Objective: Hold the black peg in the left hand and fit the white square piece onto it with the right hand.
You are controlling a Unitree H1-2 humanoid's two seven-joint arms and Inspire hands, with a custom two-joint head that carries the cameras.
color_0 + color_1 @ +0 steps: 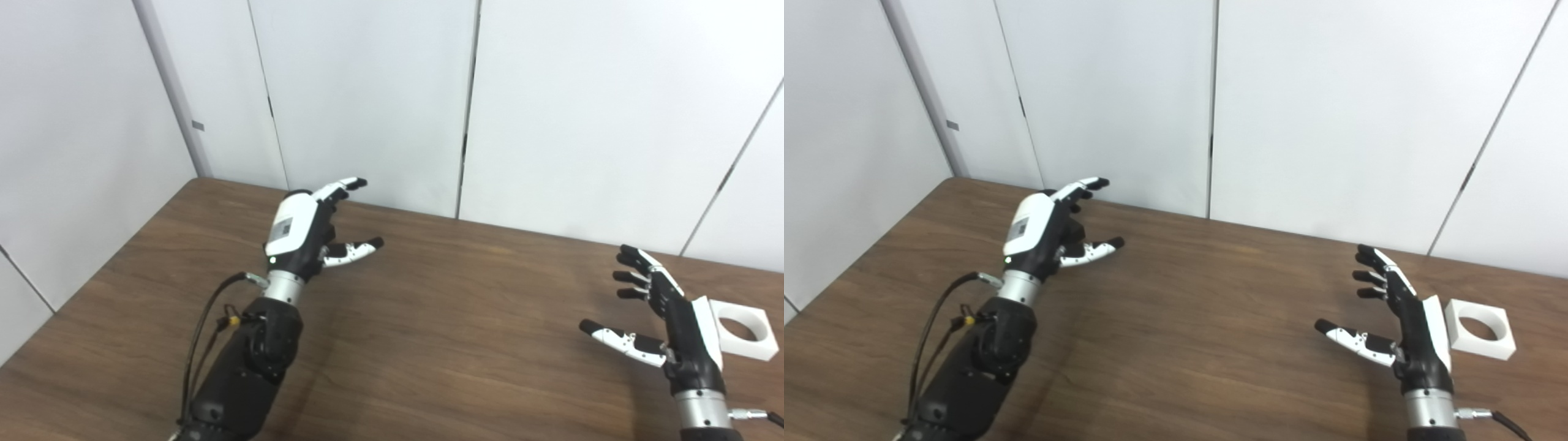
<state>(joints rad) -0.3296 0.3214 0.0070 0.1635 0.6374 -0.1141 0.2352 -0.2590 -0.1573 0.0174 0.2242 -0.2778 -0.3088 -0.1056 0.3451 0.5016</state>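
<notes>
Beside the white square piece, the right hand is spread empty; the left hand, labelled illegibly, is spread wide apart.

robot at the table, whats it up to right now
Nothing is being handled yet. Both hands are open above the wooden table, fingers spread, each holding nothing. The left hand is out over the left part of the table. The right hand is near the right edge, just left of the white square piece, which lies flat on the table with its round hole facing up, untouched. The black peg shows in part behind the left hand.
</notes>
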